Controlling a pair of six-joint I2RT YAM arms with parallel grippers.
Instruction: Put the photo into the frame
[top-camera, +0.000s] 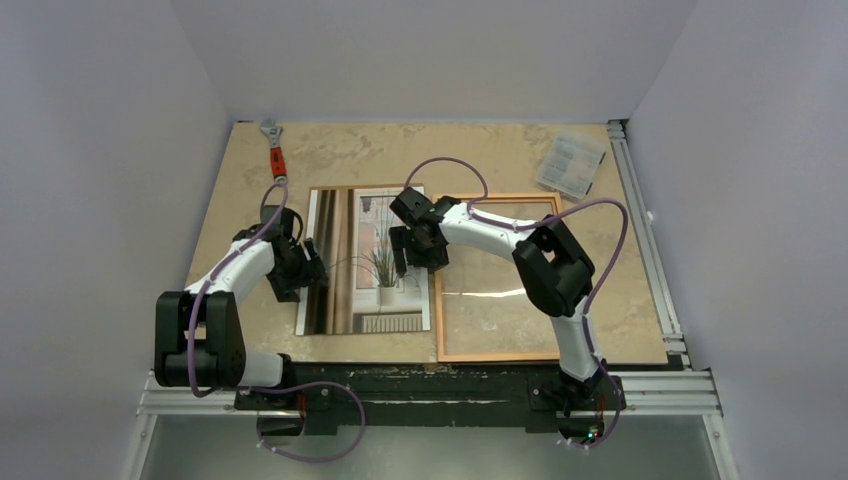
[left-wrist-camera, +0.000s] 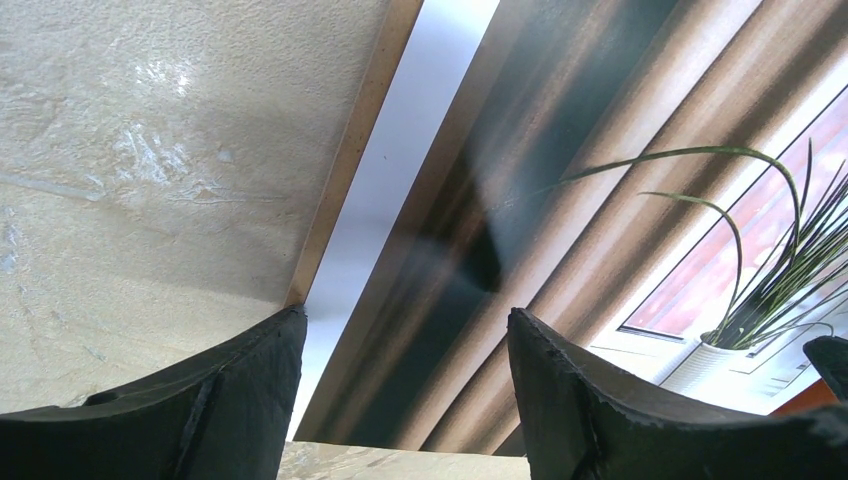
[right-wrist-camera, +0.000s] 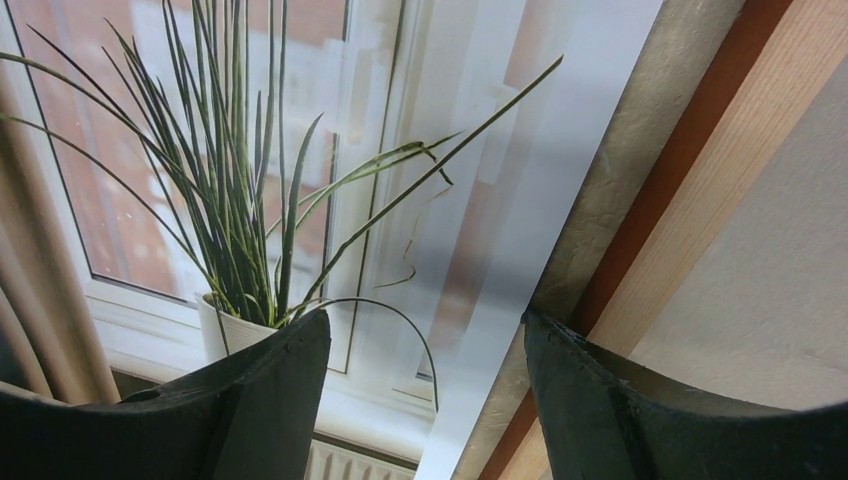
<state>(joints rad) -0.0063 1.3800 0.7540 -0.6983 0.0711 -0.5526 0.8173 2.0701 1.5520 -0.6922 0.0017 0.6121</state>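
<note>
The photo (top-camera: 365, 262) lies face up on the table, just left of the orange-brown frame (top-camera: 500, 356), which lies flat with the table showing through it. My left gripper (top-camera: 312, 270) is low over the photo's left edge. In the left wrist view the left gripper (left-wrist-camera: 405, 330) is open and empty, its fingers astride the white margin and striped curtains of the photo (left-wrist-camera: 560, 180). My right gripper (top-camera: 415, 255) is over the photo's right edge. In the right wrist view the right gripper (right-wrist-camera: 425, 330) is open and empty, between the plant print (right-wrist-camera: 250, 150) and the frame's left border (right-wrist-camera: 700, 200).
An adjustable wrench with an orange handle (top-camera: 273, 148) lies at the back left of the table (top-camera: 400, 150). A small clear plastic box (top-camera: 572, 163) sits at the back right. An aluminium rail (top-camera: 640, 230) runs along the right edge. Grey walls close in three sides.
</note>
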